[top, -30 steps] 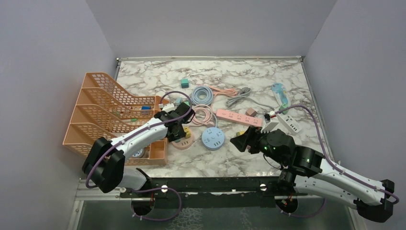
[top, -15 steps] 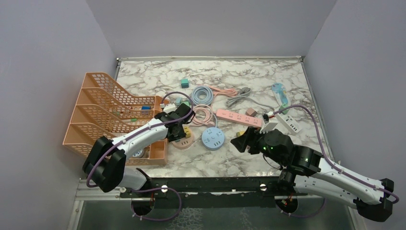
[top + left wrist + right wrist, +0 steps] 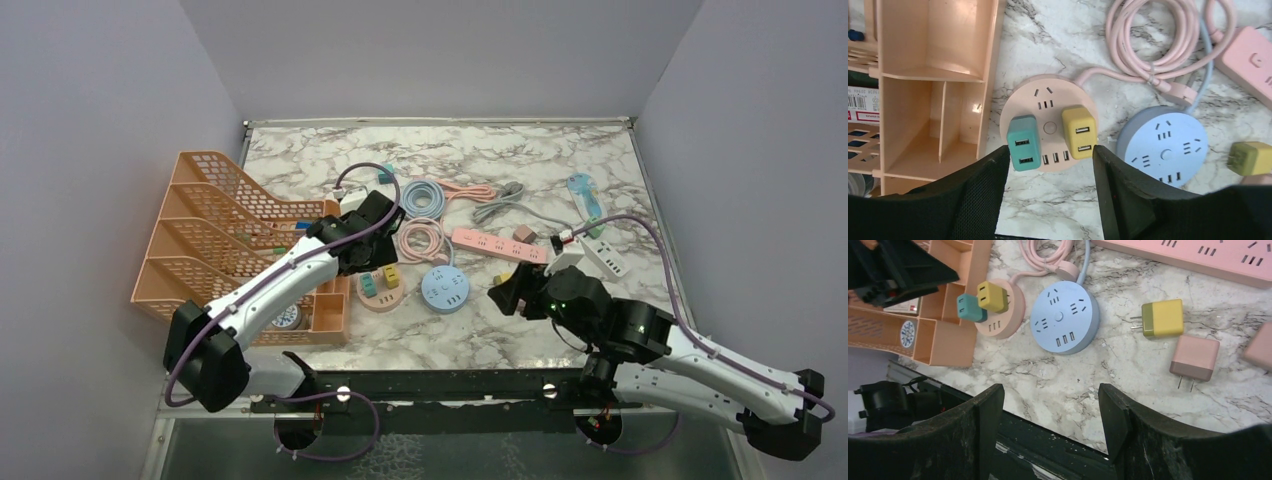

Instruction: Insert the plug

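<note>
L end effector (image 3: 1050, 157) spread wide, empty, over pink round socket (image 3: 1048, 102). Yellow plug (image 3: 1079, 132) + teal plug (image 3: 1023, 142) sit in it, seemingly fully seated. R end effector (image 3: 1050, 392) also wide, empty, above worktop (image 3: 1098, 372) nr blue socket (image 3: 1064, 317).

Soft, even light falls from overhead, so the marbled tabletop (image 3: 480, 150) looks bright with no harsh glare. Shadows are faint and short, hugging whatever casts them. The overhead view is a little soft on small things. Both wrist views are crisp on the tabletop, while the left gripper (image 3: 1050, 150) and right gripper (image 3: 1050, 387) frame them as dark, slightly blurred masses.
</note>
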Robot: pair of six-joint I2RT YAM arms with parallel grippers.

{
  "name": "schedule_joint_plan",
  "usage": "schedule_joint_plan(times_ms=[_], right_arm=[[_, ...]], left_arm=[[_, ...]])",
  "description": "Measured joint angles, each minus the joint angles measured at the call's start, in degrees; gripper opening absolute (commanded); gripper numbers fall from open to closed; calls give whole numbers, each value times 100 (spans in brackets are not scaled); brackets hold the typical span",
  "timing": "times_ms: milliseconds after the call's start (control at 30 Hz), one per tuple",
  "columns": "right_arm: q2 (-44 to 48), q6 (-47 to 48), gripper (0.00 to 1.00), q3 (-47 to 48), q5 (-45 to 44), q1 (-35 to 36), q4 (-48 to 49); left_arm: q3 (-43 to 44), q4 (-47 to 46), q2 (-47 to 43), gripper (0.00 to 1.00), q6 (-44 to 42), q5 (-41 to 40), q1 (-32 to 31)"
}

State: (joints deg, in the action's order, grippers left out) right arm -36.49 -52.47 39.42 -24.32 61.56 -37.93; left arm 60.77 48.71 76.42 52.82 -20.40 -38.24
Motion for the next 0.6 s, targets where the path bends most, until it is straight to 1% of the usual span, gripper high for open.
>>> schedule_joint_plan(times_ms=[133, 267, 400, 467, 567, 600], right_arm=[[-330, -35, 69, 103, -177, 0, -157], [-916, -52, 70, 216, -426, 0, -240], [-1838, -166, 72, 575, -647, -81, -529], [-2181, -162, 73, 697, -616, -273, -566], [-2522, -72, 75, 748, -479, -918, -575], [-2597, -20, 77, 745, -415, -1150, -579]], left_arm=[[94, 59, -334, 69, -114, -7, 0], [94, 26, -667, 74, -389, 46, 0], [15, -461, -1147, 78, -872, 463, 2], [-166, -898, -1530, 81, -1156, 800, 2], [-455, -1497, -1956, 86, -1484, 1185, 2], [-573, -1720, -2072, 87, -1596, 1296, 2]])
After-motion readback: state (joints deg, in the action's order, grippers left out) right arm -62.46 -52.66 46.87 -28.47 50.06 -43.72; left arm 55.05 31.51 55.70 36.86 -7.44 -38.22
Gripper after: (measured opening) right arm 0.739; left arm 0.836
